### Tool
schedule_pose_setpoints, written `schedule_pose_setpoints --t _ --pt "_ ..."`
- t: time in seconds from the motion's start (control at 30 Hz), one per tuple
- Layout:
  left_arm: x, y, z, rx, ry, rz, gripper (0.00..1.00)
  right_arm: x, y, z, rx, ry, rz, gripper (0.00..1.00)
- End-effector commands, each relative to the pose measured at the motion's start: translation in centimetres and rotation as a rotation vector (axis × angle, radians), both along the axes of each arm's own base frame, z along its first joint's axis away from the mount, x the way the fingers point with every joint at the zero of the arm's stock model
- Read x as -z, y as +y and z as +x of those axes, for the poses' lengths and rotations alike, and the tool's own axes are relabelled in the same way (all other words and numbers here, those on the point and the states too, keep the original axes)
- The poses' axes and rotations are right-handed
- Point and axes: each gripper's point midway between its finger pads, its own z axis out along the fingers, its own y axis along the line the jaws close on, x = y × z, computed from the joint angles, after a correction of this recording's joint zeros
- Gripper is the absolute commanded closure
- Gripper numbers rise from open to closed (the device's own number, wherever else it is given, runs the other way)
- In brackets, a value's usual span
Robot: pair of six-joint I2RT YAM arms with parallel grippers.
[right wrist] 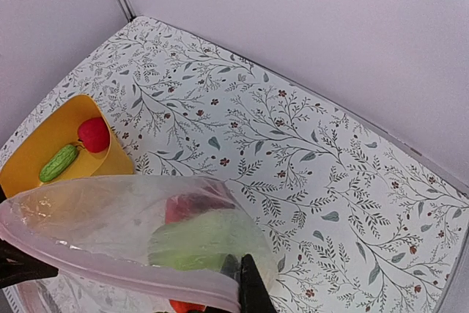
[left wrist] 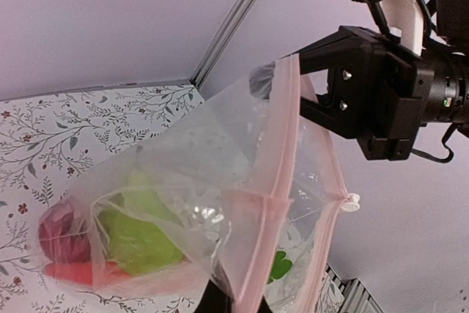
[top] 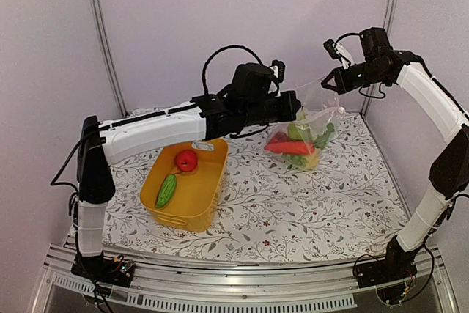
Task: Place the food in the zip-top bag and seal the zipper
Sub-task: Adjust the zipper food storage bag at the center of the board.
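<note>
The clear zip-top bag (top: 308, 133) hangs above the cloth between both grippers, slightly open. It holds food: a red-orange piece (top: 290, 147) and green pieces (top: 299, 131). My left gripper (top: 295, 108) is shut on the bag's left mouth edge. In the left wrist view its jaws (left wrist: 238, 302) pinch the pink zipper (left wrist: 282, 144), and a white slider (left wrist: 351, 203) sits at the strip's end. My right gripper (top: 331, 82) is shut on the bag's upper right corner. In the right wrist view its fingers (right wrist: 253, 291) clamp the rim above a green piece (right wrist: 205, 243). More food, a red apple (top: 186, 160) and a green cucumber (top: 166, 190), lies in the basket.
A yellow basket (top: 201, 196) stands on the floral cloth at the left, under the left forearm. White walls with metal posts (top: 102, 34) close the back and sides. The cloth's front edge meets a metal rail (top: 242, 284).
</note>
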Motion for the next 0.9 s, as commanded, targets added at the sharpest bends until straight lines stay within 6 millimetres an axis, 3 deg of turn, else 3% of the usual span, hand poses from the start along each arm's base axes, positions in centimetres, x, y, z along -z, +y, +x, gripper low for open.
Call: schedule_pose_setpoints --t 0.0,0.1,0.37,0.5,0.73,0.87 --pt "0.2 -1.0 1.0 0.031 0.008 0.021 1.00 -2.9 -1.2 0.5 0.050 -0.082 0.017 1.00" --pt "0.5 -2.3 1.2 0.071 0.004 0.023 1.00 -3.6 -0.8 0.0 0.024 -0.095 0.038 1.00" --pt "-0.4 -0.9 3.9 0.013 -0.030 0.028 0.96 -2.3 -1.3 0.5 0.049 -0.075 0.002 1.00" --pt "-0.3 -1.0 4.0 0.029 -0.046 0.035 0.86 -2.0 -1.4 0.8 0.057 -0.078 -0.006 1.00" --pt "1.3 -0.6 3.9 0.049 -0.014 0.068 0.60 0.1 -0.9 0.7 0.026 -0.029 0.001 1.00" --pt "0.5 0.6 2.9 0.052 -0.037 0.082 0.52 0.7 -0.4 0.1 -0.004 -0.008 0.018 1.00"
